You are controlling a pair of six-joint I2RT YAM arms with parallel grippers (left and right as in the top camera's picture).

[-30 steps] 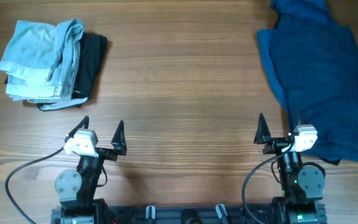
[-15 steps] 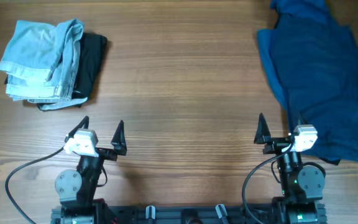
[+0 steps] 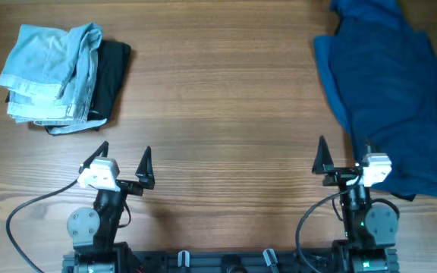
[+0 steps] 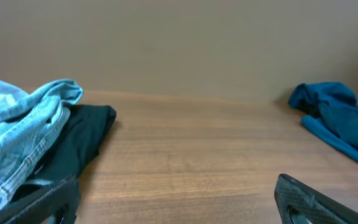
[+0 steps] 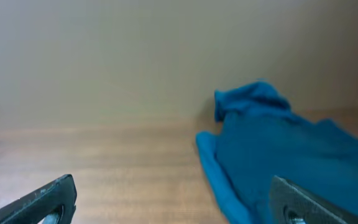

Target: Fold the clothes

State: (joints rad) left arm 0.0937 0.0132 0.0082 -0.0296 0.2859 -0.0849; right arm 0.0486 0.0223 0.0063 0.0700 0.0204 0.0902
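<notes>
Logged right hand (image 3: pixel 344 148) nudged slightly upward, spread wide, empty; left hand (image 3: pixel 124 148) likewise spread, unmoved. Found navy garment (image 3: pixel 389 91) untouched on table (image 3: pixel 218 98); judged folding not yet begun.

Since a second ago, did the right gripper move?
Yes, slightly: the right gripper has risen a little; the blue garment has not moved.

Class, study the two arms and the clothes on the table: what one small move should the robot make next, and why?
Probably the right gripper should reach over to the right side of the blue garment beside it and close on it. It and the left gripper stand open and empty, and that garment lies spread and rumpled, unfolded.
</notes>
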